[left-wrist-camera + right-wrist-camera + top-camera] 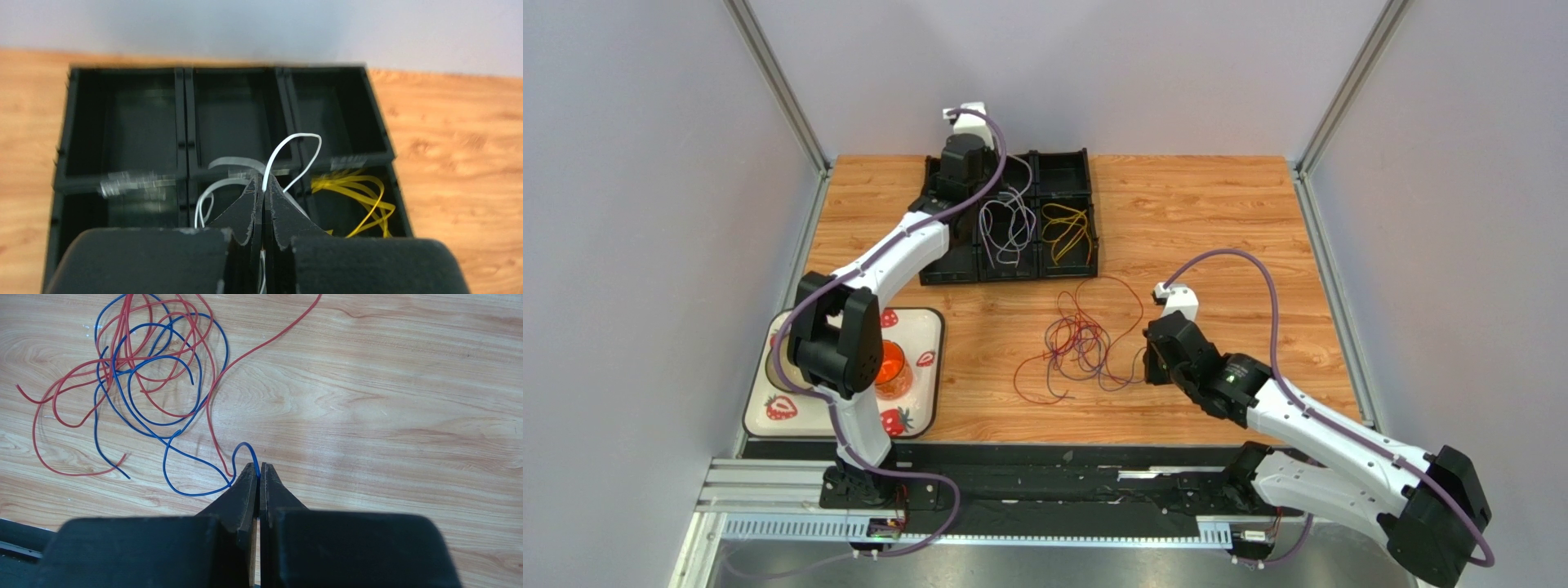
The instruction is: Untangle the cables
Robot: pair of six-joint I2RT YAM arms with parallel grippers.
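A tangle of red and blue cables [1081, 343] lies on the wooden table; in the right wrist view the red cables [73, 373] and blue cables [153, 361] loop together. My right gripper [258, 470] is shut on a blue cable [245, 448] at the tangle's right edge; it also shows in the top view [1151, 361]. My left gripper [264, 184] is shut on a white cable [288, 147] above the black tray [184, 165]. White cables [1008, 227] lie in the tray's middle compartment and yellow cables [1069, 230] in its right one, seen also in the left wrist view [359, 193].
The black compartment tray [946, 263] stands at the back centre. A white plate with strawberry prints [922, 328] holding an orange object [894, 368] lies at the front left. A black rail [1075, 472] runs along the near edge.
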